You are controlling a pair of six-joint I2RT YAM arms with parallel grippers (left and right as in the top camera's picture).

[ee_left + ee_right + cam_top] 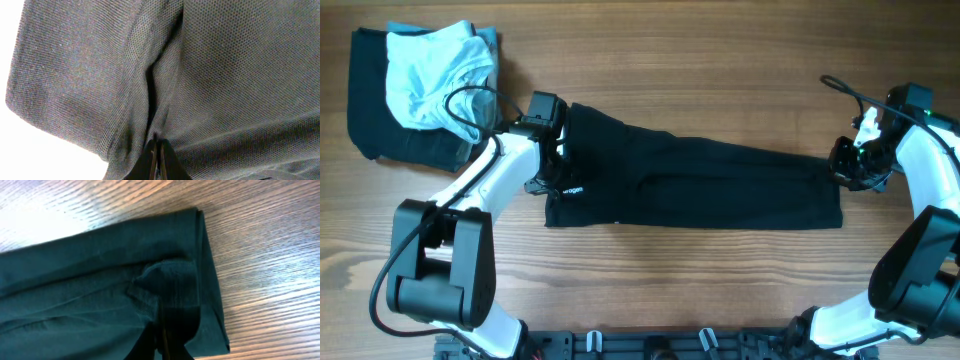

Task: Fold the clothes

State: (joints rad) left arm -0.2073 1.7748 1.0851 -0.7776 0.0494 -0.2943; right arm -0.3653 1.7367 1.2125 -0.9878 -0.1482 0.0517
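Observation:
A black garment [690,185] lies stretched flat and long across the middle of the wooden table, with a small white logo near its left end. My left gripper [552,150] is shut on the garment's left end; the left wrist view shows the closed fingers [159,155] pinching the dark mesh fabric [200,75]. My right gripper [848,163] is shut on the garment's right end; the right wrist view shows the fingers [162,340] closed on a raised fold of the fabric [100,280] near its edge.
At the back left lies a pile of clothes: a light blue garment [430,70] on top of a dark folded one [375,110]. Bare wood table [720,70] surrounds the black garment. The arm bases stand at the front edge.

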